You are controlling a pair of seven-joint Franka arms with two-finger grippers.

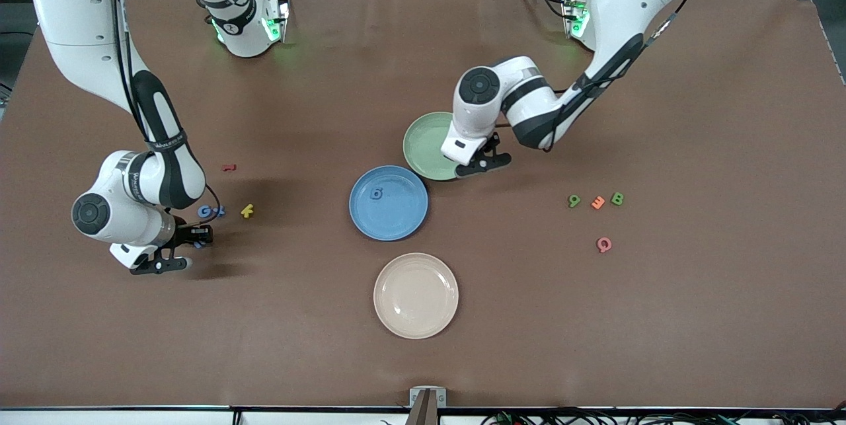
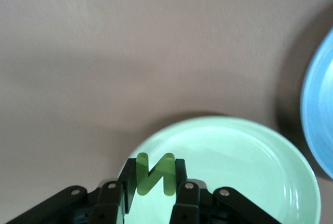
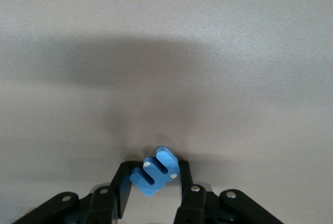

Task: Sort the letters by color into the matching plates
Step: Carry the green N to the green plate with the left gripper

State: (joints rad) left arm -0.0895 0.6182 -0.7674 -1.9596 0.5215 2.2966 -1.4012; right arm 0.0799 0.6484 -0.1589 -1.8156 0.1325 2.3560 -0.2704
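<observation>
From the front I can barely see what my right gripper (image 1: 173, 254) has; its fingertips sit low at the right arm's end of the table and the arm's wrist covers most of them. My right wrist view settles it: the jaws are closed on a blue E (image 3: 155, 171), pinched between the two pads, tilted so its three prongs point up and away from the palm at a slant, its spine running diagonally across the gap. I cannot tell whether it has left the tabletop. Just beside that gripper lie a blue G (image 1: 206, 211) and another small blue piece (image 1: 220, 211) touching it, too small for me to read. A yellow K (image 1: 247, 211) is near them and a dark red letter (image 1: 229, 167) farther from the camera, shape unclear.

The blue plate (image 1: 388, 203) holds a blue 6 (image 1: 376, 193). The cream plate (image 1: 416, 295) lies nearer the camera.

My left gripper (image 1: 486, 162) hangs over the green plate (image 1: 423, 144), whose edge the wrist hides. Its jaws clamp a green N (image 2: 155, 174) between the pads, upright, long strokes running away from the palm.

Toward the left arm's end lie a green 9 (image 1: 574, 200), orange E (image 1: 597, 202), green B (image 1: 616, 198) and pink Q (image 1: 603, 244).
</observation>
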